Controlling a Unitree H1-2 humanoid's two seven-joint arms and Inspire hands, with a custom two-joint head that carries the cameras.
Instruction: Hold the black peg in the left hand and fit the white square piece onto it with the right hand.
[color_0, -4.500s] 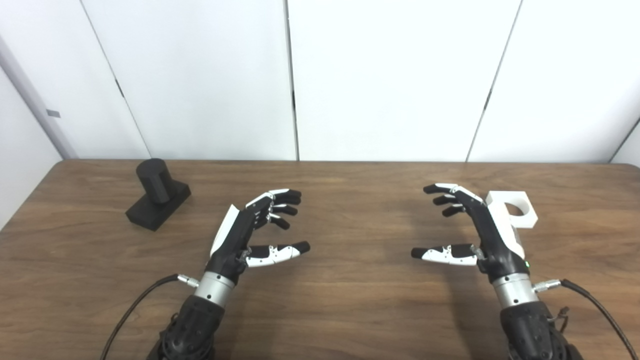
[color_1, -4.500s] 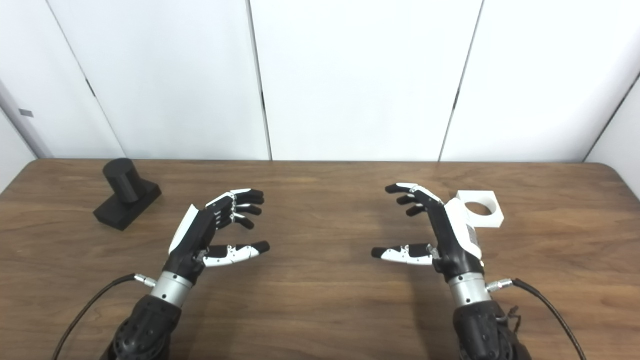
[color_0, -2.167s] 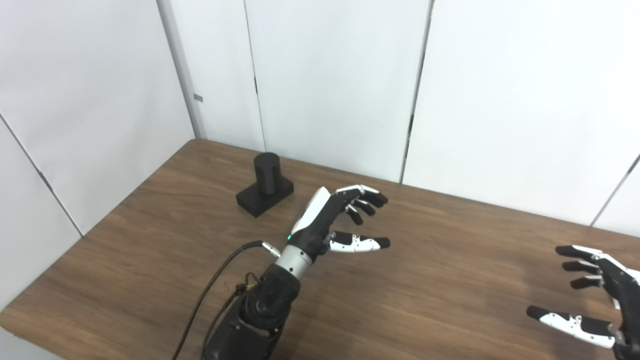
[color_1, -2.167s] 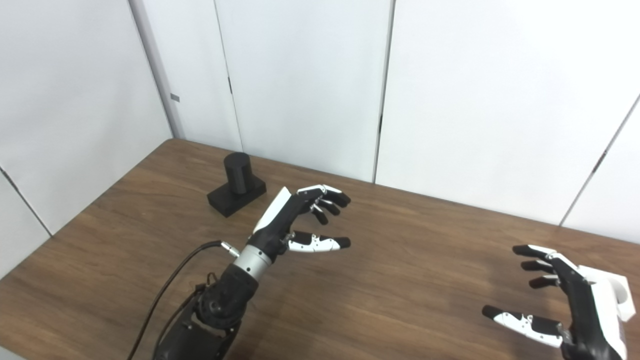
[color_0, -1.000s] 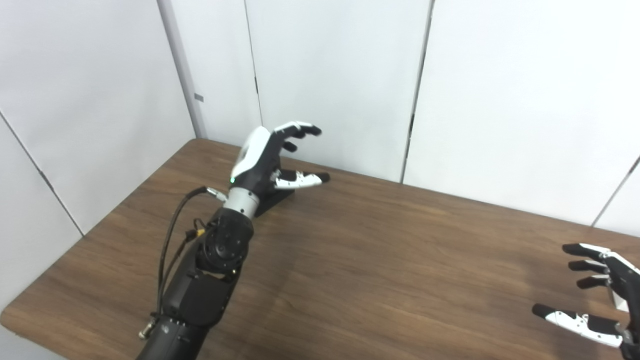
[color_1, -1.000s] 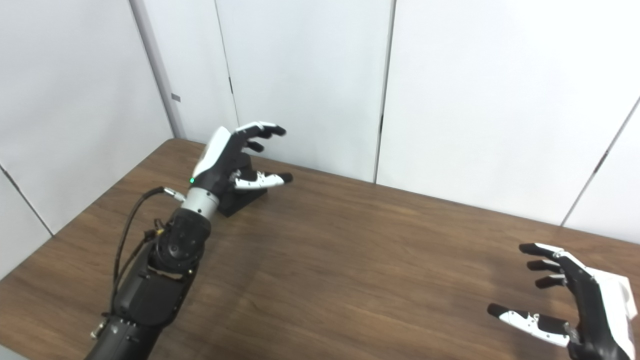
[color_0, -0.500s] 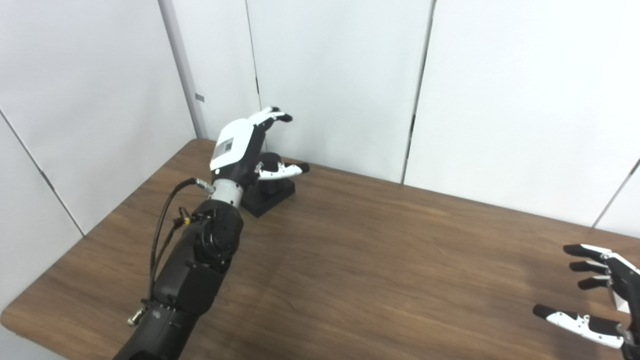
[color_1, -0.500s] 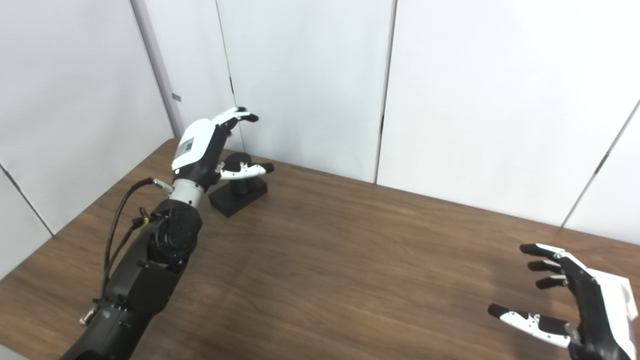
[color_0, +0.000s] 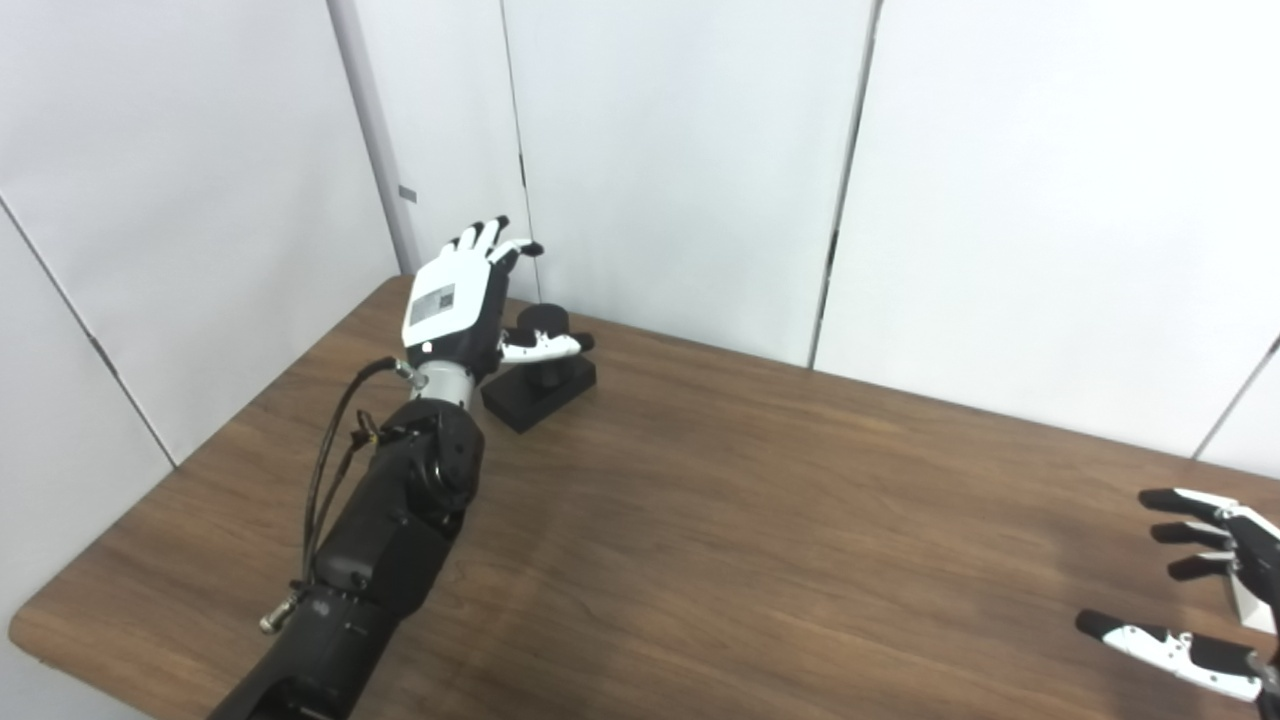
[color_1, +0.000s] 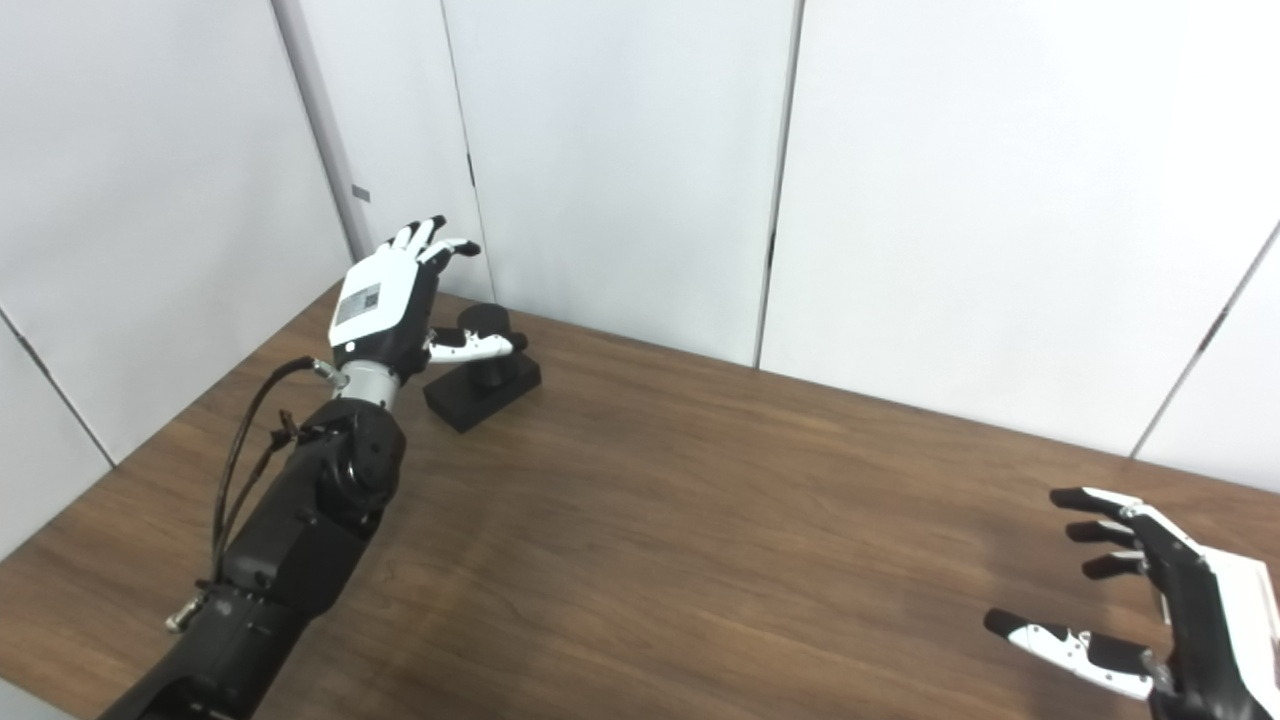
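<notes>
The black peg (color_0: 546, 342), a short cylinder on a black block base (color_0: 530, 396), stands near the table's far left corner. My left hand (color_0: 455, 303) is raised just left of it, back toward the camera, open with fingers spread upward. Its thumb (color_0: 538, 347) reaches across the front of the cylinder; I cannot tell whether it touches. My right hand (color_1: 1150, 610) hovers open at the bottom right, holding nothing. Behind it a white patch (color_1: 1255, 600) shows at the picture's edge; I cannot tell whether that is the white square piece.
The brown wooden table (color_0: 750, 520) stretches between the two hands. White wall panels (color_0: 680, 150) stand close behind the peg and along the left. A black cable (color_0: 330, 470) loops beside my left forearm.
My left hand has swung left and rolled its back toward the camera, fingers now pointing up beside the peg, thumb still across it. The view shifted slightly. The right hand has held still.
</notes>
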